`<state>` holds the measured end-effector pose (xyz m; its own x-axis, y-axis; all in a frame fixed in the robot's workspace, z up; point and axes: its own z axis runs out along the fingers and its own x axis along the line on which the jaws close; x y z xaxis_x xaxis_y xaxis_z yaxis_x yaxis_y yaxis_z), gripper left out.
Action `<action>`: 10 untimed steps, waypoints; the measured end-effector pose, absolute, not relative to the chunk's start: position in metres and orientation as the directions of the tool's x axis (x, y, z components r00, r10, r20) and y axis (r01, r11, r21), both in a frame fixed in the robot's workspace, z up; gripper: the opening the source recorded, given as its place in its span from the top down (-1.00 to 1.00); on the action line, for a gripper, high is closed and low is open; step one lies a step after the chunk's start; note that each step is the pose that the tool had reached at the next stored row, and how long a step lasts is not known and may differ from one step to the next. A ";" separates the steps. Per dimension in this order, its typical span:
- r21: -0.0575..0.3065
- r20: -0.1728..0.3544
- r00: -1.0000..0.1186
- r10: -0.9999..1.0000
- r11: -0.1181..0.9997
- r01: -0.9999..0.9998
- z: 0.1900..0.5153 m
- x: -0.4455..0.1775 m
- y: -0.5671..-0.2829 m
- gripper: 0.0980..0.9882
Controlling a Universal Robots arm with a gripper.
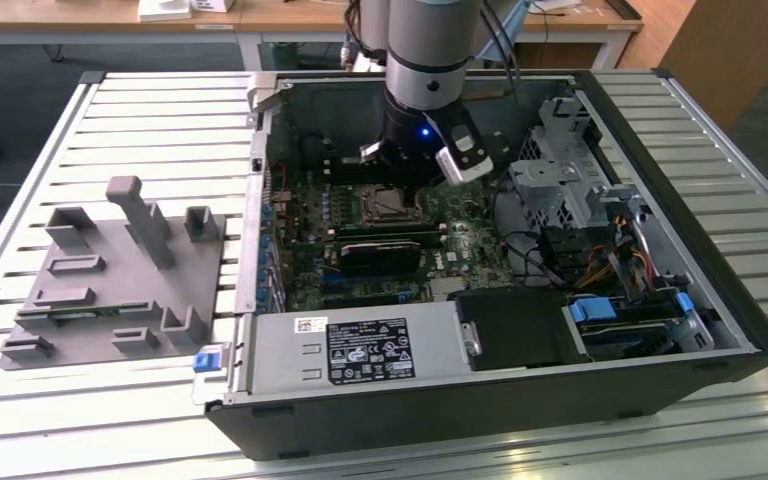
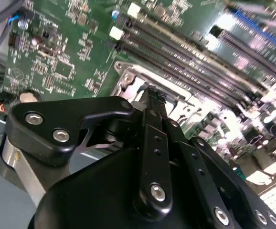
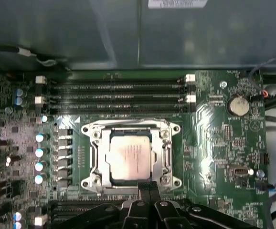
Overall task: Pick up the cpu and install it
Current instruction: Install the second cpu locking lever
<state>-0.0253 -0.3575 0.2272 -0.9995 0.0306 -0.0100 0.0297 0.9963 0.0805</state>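
Note:
The cpu [image 3: 130,160] is a silver-grey square lying flat inside the silver socket frame [image 3: 96,157] on the green motherboard [image 3: 219,143]. In the first wrist view my gripper [image 3: 149,187] hangs just off the socket's edge, its fingers pressed together with nothing between them. The second wrist view shows the same shut fingertips [image 2: 152,93] just above the socket's metal rim [image 2: 128,78]. In the exterior view the arm [image 1: 427,90] reaches down into the open computer case [image 1: 491,400], the gripper [image 1: 408,182] directly over the socket and cpu [image 1: 387,206].
A grey plastic tray [image 1: 104,290] with upright pegs lies on the slatted table at the exterior view's left. Inside the case are memory slots [image 3: 119,93], a coin battery [image 3: 238,106], a power supply [image 1: 357,350], a drive cage [image 1: 564,180] and cables [image 1: 544,260].

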 end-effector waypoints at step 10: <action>0.080 -0.010 -0.999 0.031 0.996 0.030 0.227 -0.044 -0.367 0.98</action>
<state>-0.0441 -0.3670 0.2268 -0.9995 0.0306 -0.0100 0.0297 0.9963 0.0805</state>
